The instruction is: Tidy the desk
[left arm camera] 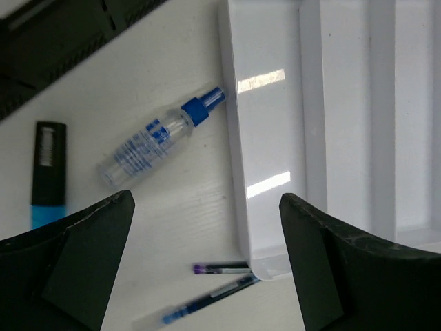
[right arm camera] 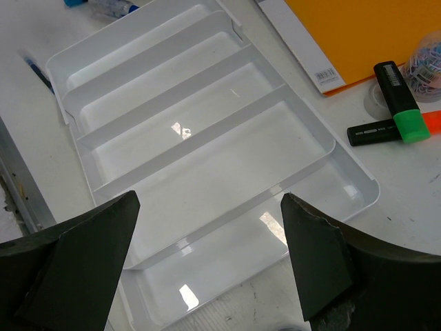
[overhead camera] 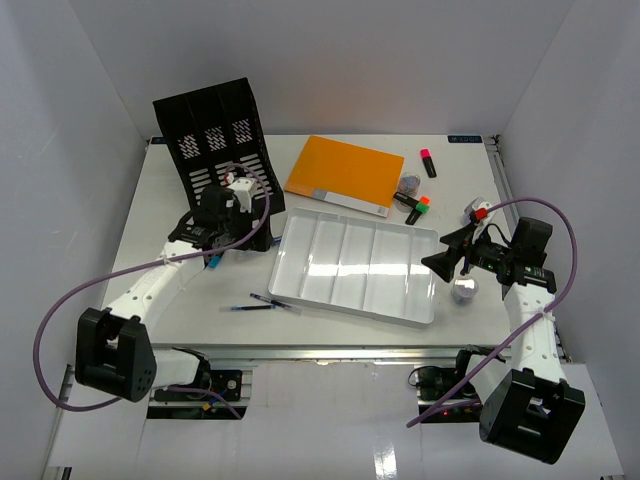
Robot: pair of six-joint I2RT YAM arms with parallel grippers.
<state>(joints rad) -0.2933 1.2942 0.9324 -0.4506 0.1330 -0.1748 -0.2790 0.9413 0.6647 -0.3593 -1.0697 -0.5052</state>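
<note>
Nearest, two pens [overhead camera: 265,302] lie off the tray's [overhead camera: 350,260] front-left corner on the wide counter [overhead camera: 460,170]. Left end effector [left arm camera: 205,200] and right end effector [right arm camera: 210,200] gape empty at the tray's ends. Behind the tray sit a folder [overhead camera: 345,170] and a rack [overhead camera: 215,135].

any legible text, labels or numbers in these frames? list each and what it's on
Nothing can be read as words; all print is illegible.
Spray bottle: blue label print, too blurred.
Orange folder: barcode sticker on its white strip, digits too small.
Blue-tipped highlighter: grey print on barrel, blurred.
Desk: small sticker at far edge, too small.
</note>
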